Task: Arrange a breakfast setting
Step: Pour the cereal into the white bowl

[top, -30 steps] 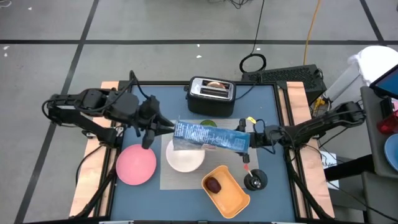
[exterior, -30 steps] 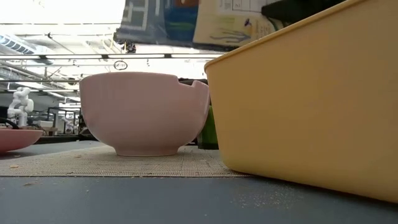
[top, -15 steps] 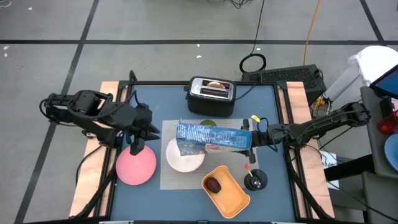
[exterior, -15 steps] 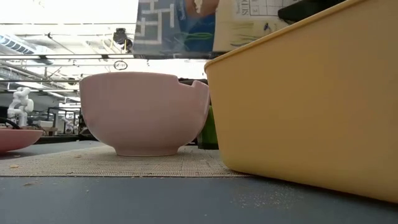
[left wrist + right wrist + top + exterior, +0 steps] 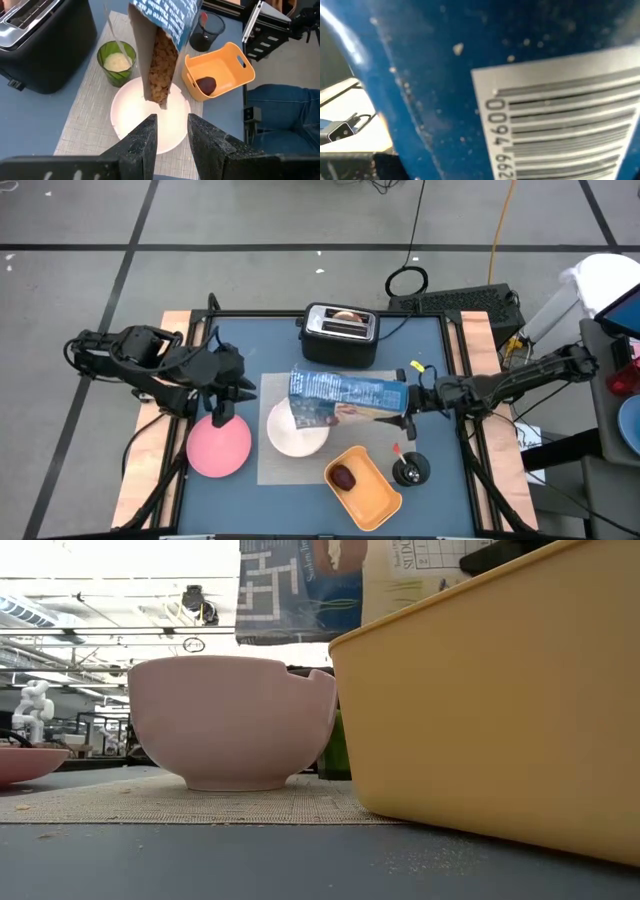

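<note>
The blue cardboard cereal box (image 5: 345,396), clamped by the right gripper (image 5: 408,397), has been tipped further over the white round bowl (image 5: 296,430); light, crushable, best held mid-body. The left gripper (image 5: 222,409) is narrowed, empty.

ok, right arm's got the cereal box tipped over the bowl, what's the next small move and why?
Probably tip the cereal box a little steeper. The right pincer holds it over the white bowl, cereal sits at the open mouth, and the bowl looks empty.
</note>
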